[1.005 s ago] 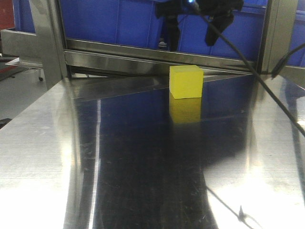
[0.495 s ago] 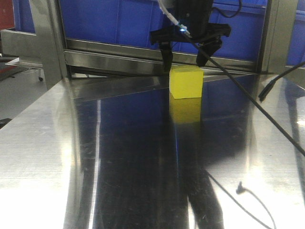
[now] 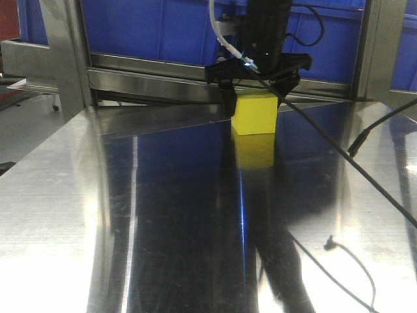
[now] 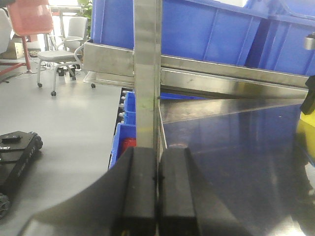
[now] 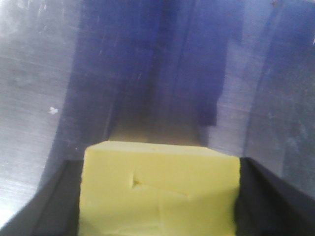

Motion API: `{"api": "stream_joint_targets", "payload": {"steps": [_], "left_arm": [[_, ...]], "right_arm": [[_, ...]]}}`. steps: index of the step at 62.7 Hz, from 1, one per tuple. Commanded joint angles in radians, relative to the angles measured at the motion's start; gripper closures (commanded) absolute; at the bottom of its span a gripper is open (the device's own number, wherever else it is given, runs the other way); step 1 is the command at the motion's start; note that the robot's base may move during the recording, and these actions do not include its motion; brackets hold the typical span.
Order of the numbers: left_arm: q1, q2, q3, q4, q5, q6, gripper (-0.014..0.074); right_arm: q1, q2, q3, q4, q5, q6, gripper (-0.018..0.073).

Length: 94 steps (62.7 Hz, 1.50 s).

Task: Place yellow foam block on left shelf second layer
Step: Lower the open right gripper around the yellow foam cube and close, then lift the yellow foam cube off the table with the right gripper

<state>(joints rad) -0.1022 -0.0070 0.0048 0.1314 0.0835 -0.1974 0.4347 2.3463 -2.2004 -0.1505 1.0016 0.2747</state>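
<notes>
The yellow foam block (image 3: 255, 114) stands on the shiny steel table (image 3: 163, 215) near its far edge. My right gripper (image 3: 256, 104) has come down from above and is open, with one black finger on each side of the block. In the right wrist view the block (image 5: 160, 189) fills the space between the two dark fingers (image 5: 59, 206); I cannot tell if they touch it. My left gripper (image 4: 157, 152) is shut and empty at the table's left edge. The block's edge shows at the far right of the left wrist view (image 4: 306, 132).
Blue bins (image 3: 163, 26) sit behind a steel rail (image 3: 163, 72) at the table's back. Steel posts stand at the back left (image 3: 65, 59) and right (image 3: 371, 52). A black cable (image 3: 352, 169) hangs across the right side. A post (image 4: 146, 73) rises just ahead of my left gripper.
My right gripper has dropped from above the block until its open fingers straddle it. The block has not moved. The cable has swung with the arm.
</notes>
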Motion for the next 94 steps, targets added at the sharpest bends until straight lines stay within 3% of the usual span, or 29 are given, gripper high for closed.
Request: {"api": "stream_joint_targets", "payload": {"steps": [1,12,41,57,76,94], "left_arm": [[-0.003,-0.013,0.028,-0.007,-0.084,-0.004,0.0460],[-0.003,-0.013,0.028,-0.007,-0.084,-0.004,0.0460],[-0.003,-0.013,0.028,-0.007,-0.084,-0.004,0.0460],[-0.003,-0.013,0.028,-0.007,-0.084,-0.004,0.0460],[-0.003,-0.013,0.028,-0.007,-0.084,-0.004,0.0460],[-0.003,-0.013,0.028,-0.007,-0.084,-0.004,0.0460]], "right_arm": [[-0.003,-0.065,-0.032,-0.014,-0.030,0.002,0.0082],[-0.003,-0.077,-0.032,-0.011,-0.013,0.002,0.0270],[-0.004,-0.224,0.017,-0.012,0.021,0.001,0.0273],[-0.003,-0.409,0.323,-0.013,-0.203,-0.002,0.0273],[-0.014,-0.751,0.827,-0.045,-0.550,-0.002,0.0273],[-0.115,-1.052,1.188,-0.043,-0.625,-0.002,0.0273]]}}
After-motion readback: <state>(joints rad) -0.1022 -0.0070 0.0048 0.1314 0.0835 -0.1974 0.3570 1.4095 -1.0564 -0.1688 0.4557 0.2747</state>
